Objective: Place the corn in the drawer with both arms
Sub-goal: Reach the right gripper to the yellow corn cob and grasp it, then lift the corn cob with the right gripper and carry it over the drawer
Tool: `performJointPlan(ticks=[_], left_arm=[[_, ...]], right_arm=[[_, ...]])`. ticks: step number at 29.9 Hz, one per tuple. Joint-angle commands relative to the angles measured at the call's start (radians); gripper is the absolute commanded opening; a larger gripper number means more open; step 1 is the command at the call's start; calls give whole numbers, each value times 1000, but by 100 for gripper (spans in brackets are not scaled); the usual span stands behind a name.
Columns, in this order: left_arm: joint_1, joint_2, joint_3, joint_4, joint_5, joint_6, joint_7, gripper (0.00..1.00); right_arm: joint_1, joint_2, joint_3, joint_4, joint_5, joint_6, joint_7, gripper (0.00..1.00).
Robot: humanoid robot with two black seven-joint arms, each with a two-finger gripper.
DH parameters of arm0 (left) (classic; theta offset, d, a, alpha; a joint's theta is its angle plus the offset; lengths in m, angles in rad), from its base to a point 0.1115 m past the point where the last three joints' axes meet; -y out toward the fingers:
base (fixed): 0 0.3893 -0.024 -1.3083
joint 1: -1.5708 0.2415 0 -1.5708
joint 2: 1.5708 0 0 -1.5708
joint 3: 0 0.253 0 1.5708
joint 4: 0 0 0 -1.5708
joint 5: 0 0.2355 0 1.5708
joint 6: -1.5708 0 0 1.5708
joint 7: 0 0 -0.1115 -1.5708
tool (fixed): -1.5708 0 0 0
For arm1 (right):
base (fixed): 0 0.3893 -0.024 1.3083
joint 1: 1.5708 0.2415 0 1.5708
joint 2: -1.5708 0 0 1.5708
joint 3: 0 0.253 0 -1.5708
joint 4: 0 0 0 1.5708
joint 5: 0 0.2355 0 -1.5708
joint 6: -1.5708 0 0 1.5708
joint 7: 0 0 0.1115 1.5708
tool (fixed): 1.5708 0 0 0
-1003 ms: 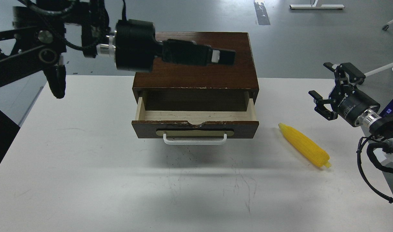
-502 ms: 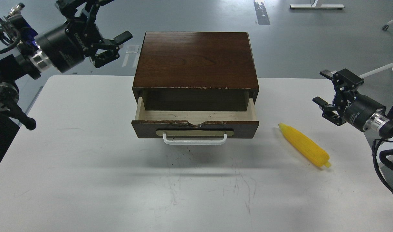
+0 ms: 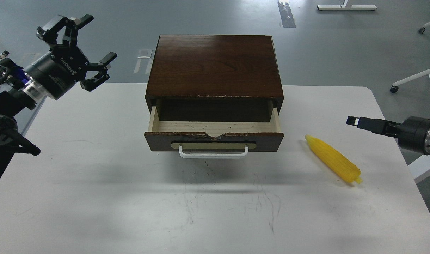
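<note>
Reading "ROBOTIQ" on spread left pincer (image 3: 81, 49), corn (image 3: 333, 159) beside open drawer (image 3: 214, 135)

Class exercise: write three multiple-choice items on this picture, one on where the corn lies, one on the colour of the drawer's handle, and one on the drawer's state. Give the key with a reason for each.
1. Where is the corn?
A. In the drawer
B. On the table, right of the drawer
C. In the left pincer

2. What colour is the drawer's handle?
A. White
B. Red
C. Black

3. What state is the drawer in?
A. Shut
B. Pulled open, empty
C. Pulled open, holding corn

Key: 1 B, the corn rests on the white table, apart from the drawer front. 2 A, a white bar sits on the brass-coloured plate. 3 B, only bare pale wood shows inside.
</note>
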Motion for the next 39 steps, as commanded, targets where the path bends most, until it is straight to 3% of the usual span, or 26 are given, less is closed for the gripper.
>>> performJointPlan(ticks=[1, 10, 14, 15, 18, 20, 25, 28, 32, 39], left_arm=[[1, 0, -1, -4, 0, 0, -1, 99], [3, 0, -6, -12, 2, 0, -1, 99], [5, 1, -13, -13, 3, 0, 1, 99], [5, 1, -13, -13, 3, 0, 1, 99], [5, 1, -13, -13, 3, 0, 1, 99], [5, 1, -13, -13, 3, 0, 1, 99], [8, 3, -15, -13, 3, 0, 1, 99], [8, 3, -15, -13, 3, 0, 1, 99], [8, 4, -18, -13, 3, 0, 1, 99], [8, 4, -24, -13, 3, 0, 2, 99]], right_arm=[[0, 26, -61, -25, -130, -42, 0, 100], [-5, 139, -165, -88, -150, -96, 0, 92], [-2, 166, -199, -115, -150, -113, 0, 82], [-2, 169, -204, -118, -150, -114, 0, 78], [-3, 184, -219, -121, -152, -114, 0, 47], [-3, 187, -228, -124, -152, -114, 0, 39], [0, 193, -247, -121, -152, -114, 0, 5], [3, 192, -247, -117, -153, -114, 0, 0], [65, 172, -245, -63, -149, -119, 0, 0], [419, 25, -245, 93, -126, -105, 0, 0]])
